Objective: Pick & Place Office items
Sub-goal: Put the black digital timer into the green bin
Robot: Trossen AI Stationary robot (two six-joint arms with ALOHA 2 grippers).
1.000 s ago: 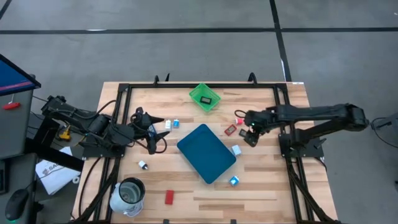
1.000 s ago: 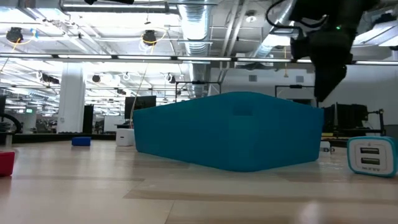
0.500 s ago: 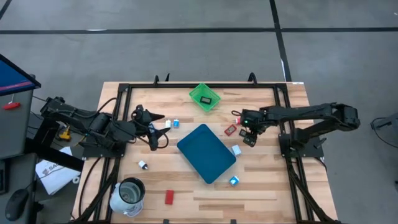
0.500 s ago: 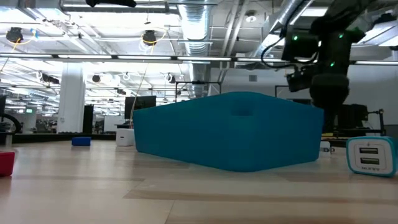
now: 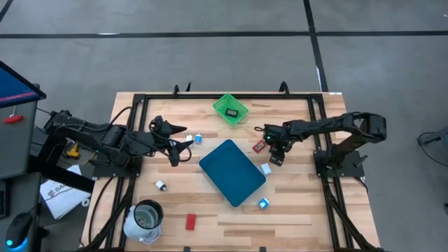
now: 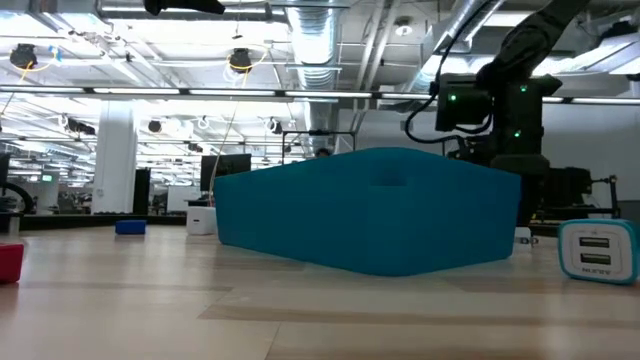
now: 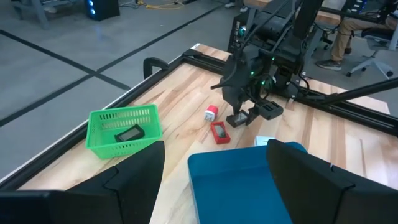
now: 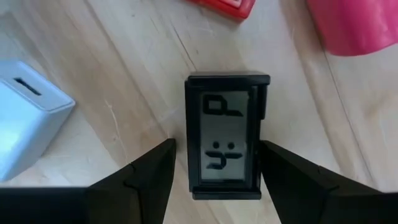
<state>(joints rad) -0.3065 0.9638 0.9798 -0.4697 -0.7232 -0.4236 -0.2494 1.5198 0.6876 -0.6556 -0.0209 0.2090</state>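
Observation:
My right gripper (image 5: 274, 152) (image 8: 219, 186) points down, open, over a flat black rectangle (image 8: 227, 134) that lies flat on the wood just right of the teal board (image 5: 232, 171). Its fingers (image 8: 134, 183) stand on either side of the piece; I see no touch. A red rectangle (image 5: 259, 145), a red-and-white piece (image 7: 210, 112) and a white-and-blue block (image 5: 266, 169) lie close by. More blocks (image 5: 198, 138) (image 5: 264, 204) (image 5: 160, 185) and a red piece (image 5: 190, 221) are scattered about. My left gripper (image 5: 183, 143) (image 7: 214, 186) hovers open left of the board.
A green mesh basket (image 5: 231, 110) near the far edge holds a black piece (image 7: 129, 133). A metal cup (image 5: 143, 220) stands at the near left corner. A black frame (image 5: 133, 140) runs round the table. In the low view the teal board (image 6: 370, 220) hides most of the table.
My right gripper has moved toward the table's left, closer to the teal board, and has come down over the black rectangle. My left gripper has swung a little toward the far edge and the right. No piece has moved.

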